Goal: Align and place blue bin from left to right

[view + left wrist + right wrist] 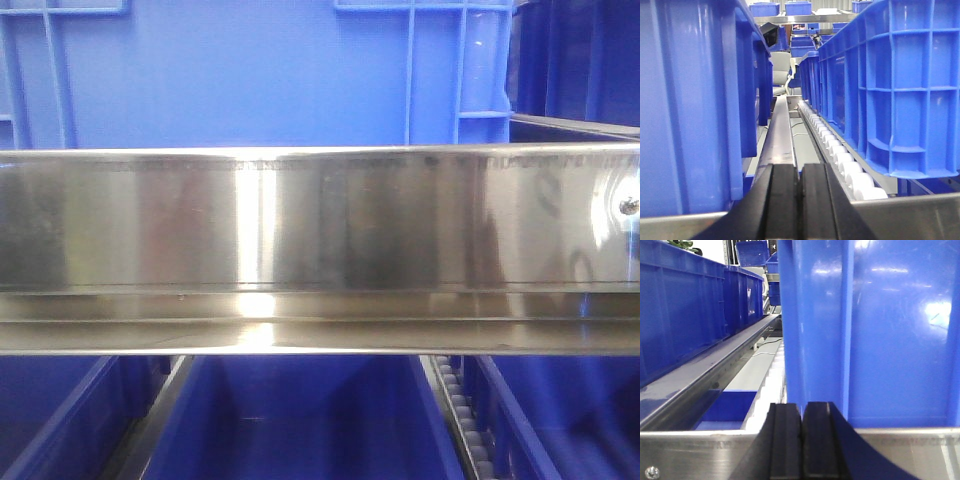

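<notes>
The blue bin (pixel 250 70) fills the top of the front view. It sits on the upper shelf level, right behind the steel rail (pixel 320 230) that runs across the whole frame. In the right wrist view its smooth wall (pixel 890 330) takes up the right half, close to the camera and upright. Under the rail I see lower bins (pixel 300 420), darker blue and open-topped. To the left in the right wrist view a row of dark bins (pixel 685 315) runs back along a side rail (pixel 715 380).

In the left wrist view a grid-ribbed crate (pixel 900 90) sits on the right on a roller track (pixel 840 155). A smooth blue wall (pixel 690 100) is on the left, and I cannot tell if that is the same bin.

The left gripper (pixel 800 200) has its black pads pressed together with nothing between them, low at the front rail. The right gripper (pixel 801 440) is also pressed together on nothing, just in front of the bin's corner. I cannot tell if it is touching.
</notes>
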You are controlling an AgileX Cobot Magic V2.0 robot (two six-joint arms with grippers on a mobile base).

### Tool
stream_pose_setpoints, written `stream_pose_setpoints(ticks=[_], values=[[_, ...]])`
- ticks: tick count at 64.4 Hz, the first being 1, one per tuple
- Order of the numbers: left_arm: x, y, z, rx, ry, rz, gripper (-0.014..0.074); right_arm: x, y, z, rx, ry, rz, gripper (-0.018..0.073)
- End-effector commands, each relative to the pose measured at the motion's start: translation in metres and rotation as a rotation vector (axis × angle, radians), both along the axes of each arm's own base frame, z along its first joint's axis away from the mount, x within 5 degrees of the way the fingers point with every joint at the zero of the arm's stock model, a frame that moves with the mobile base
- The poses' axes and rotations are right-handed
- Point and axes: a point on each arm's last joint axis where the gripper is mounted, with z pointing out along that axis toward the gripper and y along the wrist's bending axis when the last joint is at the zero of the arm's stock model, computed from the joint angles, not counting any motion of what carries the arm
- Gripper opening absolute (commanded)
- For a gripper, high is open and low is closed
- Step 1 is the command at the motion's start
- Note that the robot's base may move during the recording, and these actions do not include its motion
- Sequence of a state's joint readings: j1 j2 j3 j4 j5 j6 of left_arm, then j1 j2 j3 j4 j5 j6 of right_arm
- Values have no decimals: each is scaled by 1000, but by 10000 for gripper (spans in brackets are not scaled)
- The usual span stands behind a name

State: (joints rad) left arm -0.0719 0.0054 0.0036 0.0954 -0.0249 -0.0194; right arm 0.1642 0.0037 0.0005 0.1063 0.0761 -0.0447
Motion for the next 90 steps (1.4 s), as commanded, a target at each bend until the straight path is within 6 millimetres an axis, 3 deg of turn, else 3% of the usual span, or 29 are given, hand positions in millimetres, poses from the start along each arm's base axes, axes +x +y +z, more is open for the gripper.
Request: stream_pose_setpoints(ticks=[1,27,32,40,50,57,62,69,79,90], values=[[-1,0,3,2,-30,-6,-111,0,0,4,-9,-49,-4,-153],[-3,0,15,-60,-152,-19,-111,-2,-2,17,46,-184,-19,-153],[-7,0,31,-65,-174,-18,-111,-2,-3,18,108,-179,-20,-153],[-17,1,65,-68,-208,-15,-111,-8,-4,47,143,-252,-14,-153],[-34,3,110,-68,-176,-6,-103,-31,-4,105,146,-303,26,-153],[-36,4,141,-66,-131,0,-22,-44,-4,144,136,-307,47,-140],[-29,3,162,-65,-100,2,70,-44,-4,167,136,-315,51,-50],[-11,2,186,-61,-55,4,246,-38,-3,192,136,-317,52,228],[19,-2,205,-55,-8,-23,416,-20,0,208,129,-273,51,552],[46,-18,218,-52,20,-147,549,-4,5,221,97,-160,77,568]])
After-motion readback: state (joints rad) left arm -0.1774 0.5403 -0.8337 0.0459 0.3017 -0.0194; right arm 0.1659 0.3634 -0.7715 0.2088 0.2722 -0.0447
